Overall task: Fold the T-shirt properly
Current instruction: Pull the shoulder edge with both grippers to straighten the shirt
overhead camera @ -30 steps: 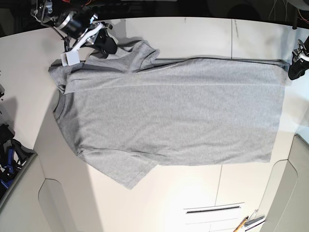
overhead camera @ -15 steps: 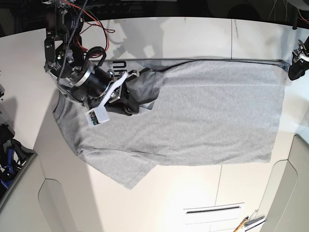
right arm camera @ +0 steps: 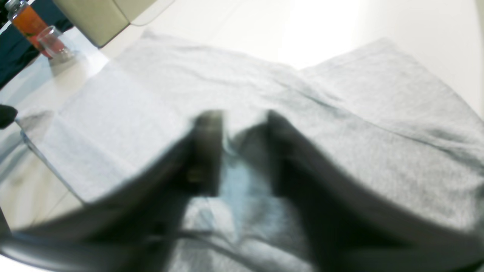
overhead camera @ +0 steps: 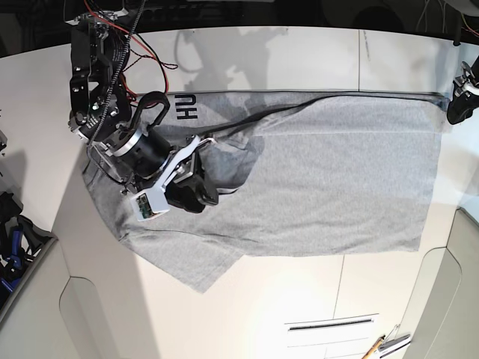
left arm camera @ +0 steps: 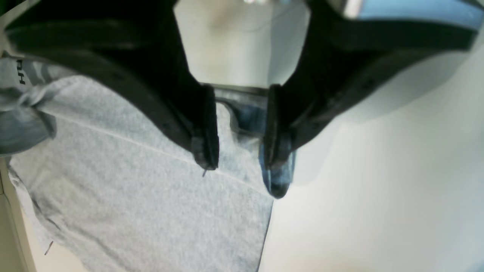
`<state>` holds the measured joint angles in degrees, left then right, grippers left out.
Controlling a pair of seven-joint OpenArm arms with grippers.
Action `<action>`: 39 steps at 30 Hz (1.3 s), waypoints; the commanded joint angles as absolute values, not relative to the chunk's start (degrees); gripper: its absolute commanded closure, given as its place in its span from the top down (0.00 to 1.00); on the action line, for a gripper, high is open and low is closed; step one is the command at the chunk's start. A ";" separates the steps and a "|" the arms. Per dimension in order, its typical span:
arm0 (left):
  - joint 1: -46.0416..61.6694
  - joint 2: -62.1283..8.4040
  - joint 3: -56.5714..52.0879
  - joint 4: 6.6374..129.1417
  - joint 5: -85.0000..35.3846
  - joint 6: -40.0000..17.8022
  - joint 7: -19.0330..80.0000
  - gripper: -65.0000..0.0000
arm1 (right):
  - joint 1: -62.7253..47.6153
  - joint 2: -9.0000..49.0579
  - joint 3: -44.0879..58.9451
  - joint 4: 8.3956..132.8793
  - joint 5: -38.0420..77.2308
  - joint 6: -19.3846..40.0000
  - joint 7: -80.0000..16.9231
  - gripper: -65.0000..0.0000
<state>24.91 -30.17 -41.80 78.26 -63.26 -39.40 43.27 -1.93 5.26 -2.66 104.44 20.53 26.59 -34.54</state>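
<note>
The table (overhead camera: 299,52) is big and white, and the room past its far edge is dark. One grey T-shirt (overhead camera: 337,179) lies spread flat across the middle of the table, its neck end toward the left of the base view and its hem toward the right. The far sleeve and shoulder are pulled in over the chest, so a strip of black letters (overhead camera: 185,107) shows on the turned-up cloth.

The right gripper (overhead camera: 196,182) is low over that bunched cloth. In its own camera its two fingers stand apart with grey cloth lying between them, but the picture is blurry, so one cannot tell if it is pinching the cloth or letting it go. The left gripper (left arm camera: 236,151) sits at the hem corner with its fingers apart and nothing between them; the corner lies flat beneath.

To do this step well, the sleeve should land flat on the chest, with its fold line straight and level with the long crease across the body. The lumps near the gripper need smoothing out. The hem end should not be dragged.

Counting: one T-shirt, two grippers, one table, one bottle (right arm camera: 28,22) and one glass (right arm camera: 51,41) past the shirt's hem end.
</note>
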 commanded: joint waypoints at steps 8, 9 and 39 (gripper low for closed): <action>24.93 -31.57 -42.33 79.00 -64.51 -40.00 42.41 0.37 | -0.99 5.39 -2.59 105.21 20.86 26.79 -33.65 0.53; 24.93 -31.57 -42.33 79.00 -64.49 -40.00 42.39 0.37 | -0.99 5.39 -2.59 105.21 20.03 26.79 -34.37 0.52; 24.91 -31.57 -26.85 92.23 -28.27 -29.45 30.63 0.00 | -8.95 5.69 21.41 105.19 16.80 24.21 -44.16 0.00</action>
